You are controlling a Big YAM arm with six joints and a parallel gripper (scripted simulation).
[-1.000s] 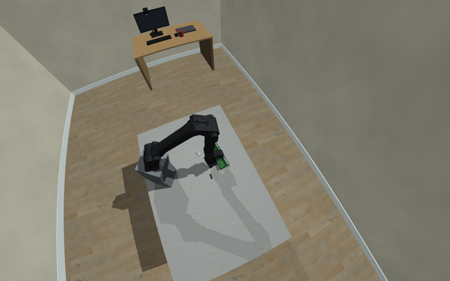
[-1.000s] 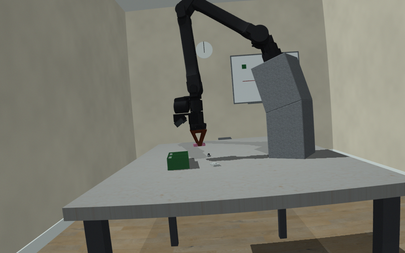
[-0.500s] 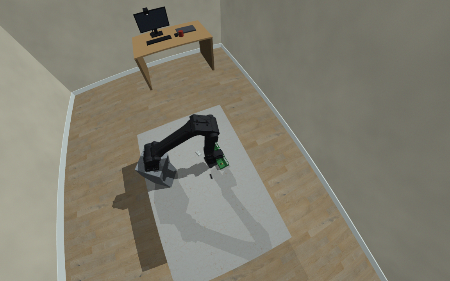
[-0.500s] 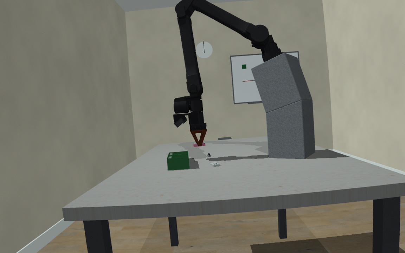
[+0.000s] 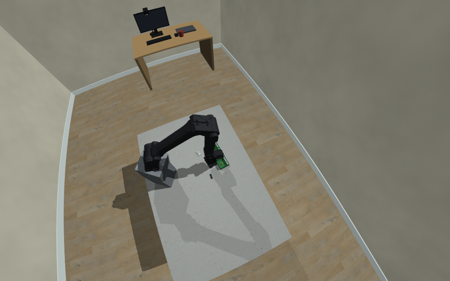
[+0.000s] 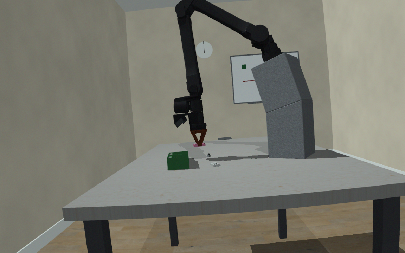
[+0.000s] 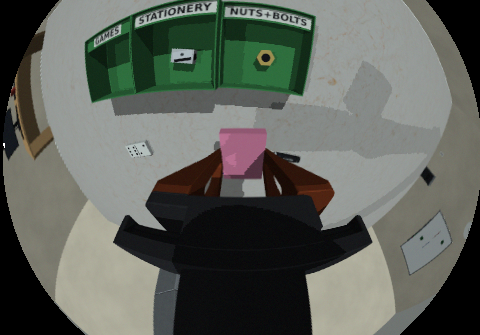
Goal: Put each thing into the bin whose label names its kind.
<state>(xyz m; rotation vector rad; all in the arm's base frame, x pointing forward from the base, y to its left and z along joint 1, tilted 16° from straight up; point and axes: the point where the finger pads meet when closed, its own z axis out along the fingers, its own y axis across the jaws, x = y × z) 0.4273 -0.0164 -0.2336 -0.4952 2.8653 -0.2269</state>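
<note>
My gripper (image 6: 198, 142) (image 7: 242, 153) is shut on a pink eraser (image 6: 197, 146) (image 7: 242, 150) and holds it above the table, a little short of the bins. The green bin row (image 5: 227, 163) (image 6: 178, 162) (image 7: 218, 51) has three compartments labelled GAMES, STATIONERY and NUTS+BOLTS. A small white thing (image 7: 183, 57) lies in STATIONERY. A brass hex nut (image 7: 264, 57) lies in NUTS+BOLTS. A white domino (image 5: 198, 153) (image 6: 215, 164) (image 7: 138, 150) lies on the table to the left of my gripper. A small black part (image 5: 211, 176) (image 6: 209, 154) (image 7: 288, 157) lies on the table just right of my fingers.
The arm's grey pedestal (image 5: 156, 173) (image 6: 284, 106) stands on the table behind me. The table's edge runs close behind the bins. A desk (image 5: 170, 41) stands far off on the floor.
</note>
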